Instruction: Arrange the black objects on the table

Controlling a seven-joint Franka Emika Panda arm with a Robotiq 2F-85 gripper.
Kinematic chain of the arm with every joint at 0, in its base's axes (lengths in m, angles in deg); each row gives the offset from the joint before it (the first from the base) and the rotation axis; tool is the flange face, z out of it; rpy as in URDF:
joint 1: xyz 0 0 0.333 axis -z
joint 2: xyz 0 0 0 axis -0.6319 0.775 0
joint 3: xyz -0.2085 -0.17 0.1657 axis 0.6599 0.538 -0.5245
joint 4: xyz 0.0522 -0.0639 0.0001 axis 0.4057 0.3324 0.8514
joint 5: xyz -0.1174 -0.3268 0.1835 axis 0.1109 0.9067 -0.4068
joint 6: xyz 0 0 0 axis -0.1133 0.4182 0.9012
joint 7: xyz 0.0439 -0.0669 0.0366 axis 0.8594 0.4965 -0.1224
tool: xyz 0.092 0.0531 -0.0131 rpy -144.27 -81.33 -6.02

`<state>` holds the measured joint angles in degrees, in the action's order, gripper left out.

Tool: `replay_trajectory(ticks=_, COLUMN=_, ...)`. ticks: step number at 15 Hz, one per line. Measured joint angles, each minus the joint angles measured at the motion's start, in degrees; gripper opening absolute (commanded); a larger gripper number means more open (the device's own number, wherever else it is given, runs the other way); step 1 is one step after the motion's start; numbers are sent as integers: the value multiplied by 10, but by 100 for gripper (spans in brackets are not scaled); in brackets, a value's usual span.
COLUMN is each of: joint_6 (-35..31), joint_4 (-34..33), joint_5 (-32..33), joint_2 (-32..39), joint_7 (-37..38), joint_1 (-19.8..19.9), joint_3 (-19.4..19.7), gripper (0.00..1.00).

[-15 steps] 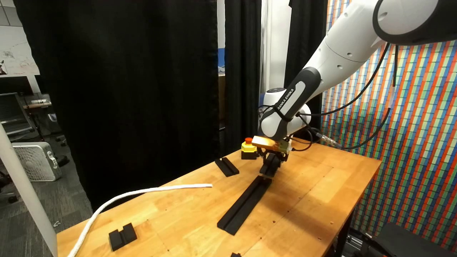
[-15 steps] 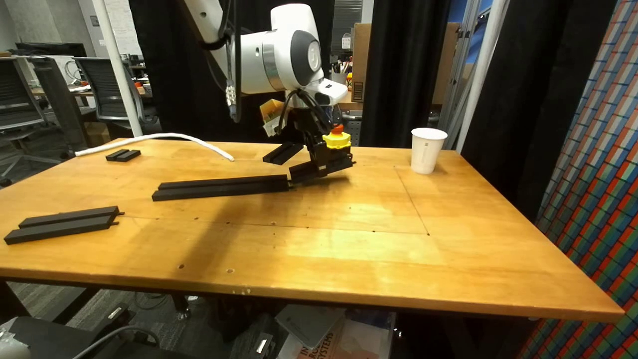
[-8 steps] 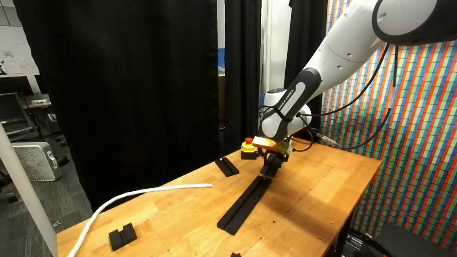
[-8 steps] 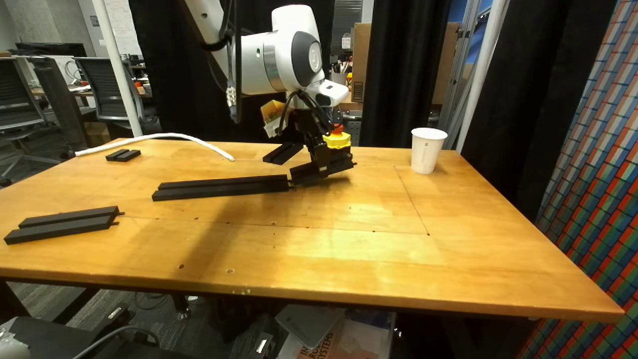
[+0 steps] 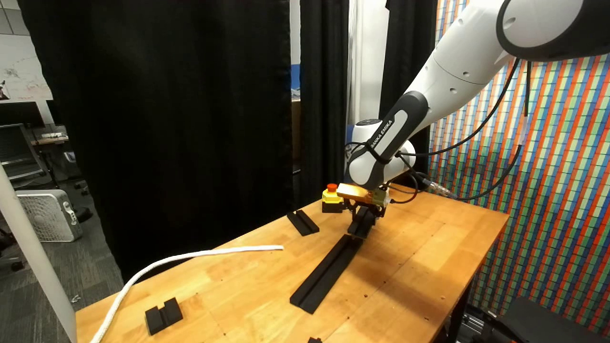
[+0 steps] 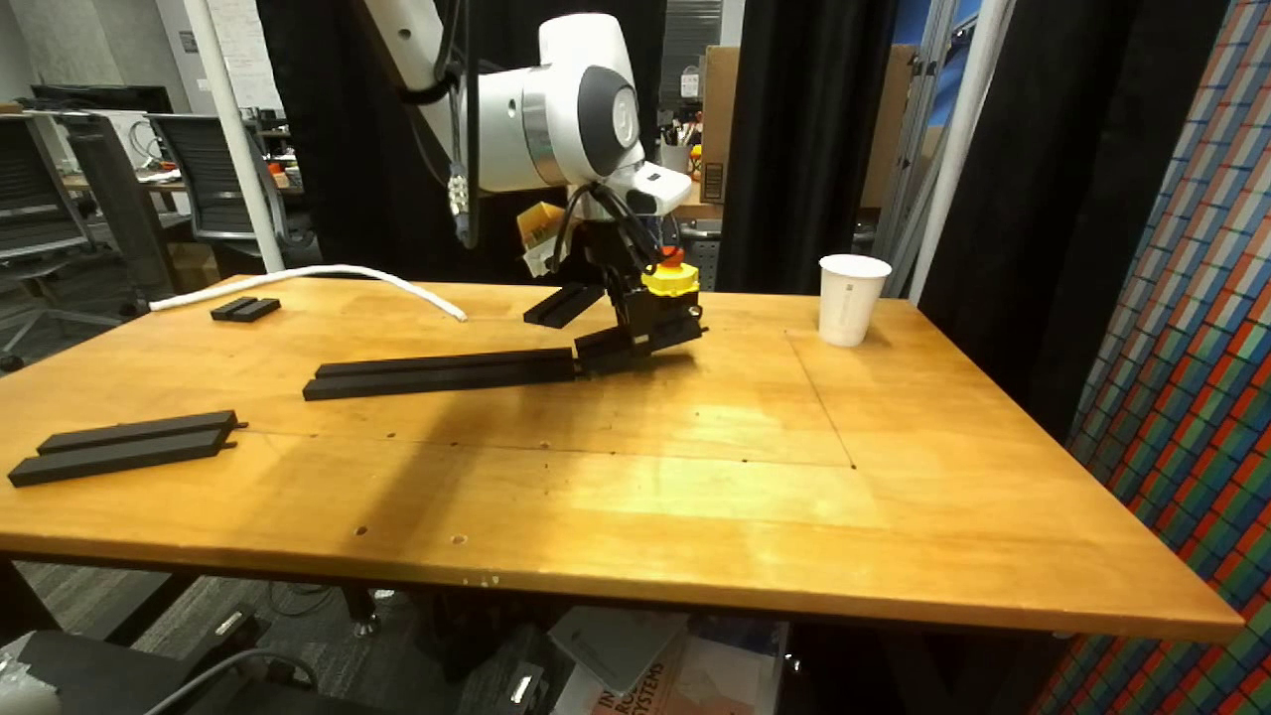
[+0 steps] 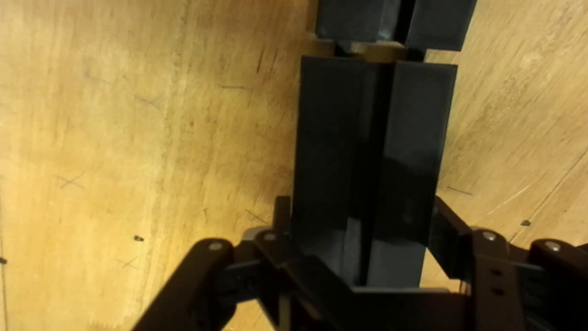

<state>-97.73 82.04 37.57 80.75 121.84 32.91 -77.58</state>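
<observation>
Presently, the gripper (image 7: 363, 220) is clamped on both sides of a short black block (image 7: 330, 128), held just off the end of the long black bar (image 6: 439, 378) lying on the table (image 6: 695, 526); far end seemingly raised. Likely faults: pegs (image 7: 416, 54) in the gap btwn the two may miss or jam, due to slight sideways offset &/or tilt; pushing on could then shove the bar or twist the block in the grip. Vs. a sec ago, gripper & block sit slightly lower; bar unmoved.
</observation>
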Motion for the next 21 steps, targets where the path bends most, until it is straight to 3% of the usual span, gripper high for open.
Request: replay_trajectory(ticks=21, joint_6=0, joint_4=-18, joint_5=0, joint_2=15, joint_7=0, joint_1=-4, joint_3=-10, gripper=46)
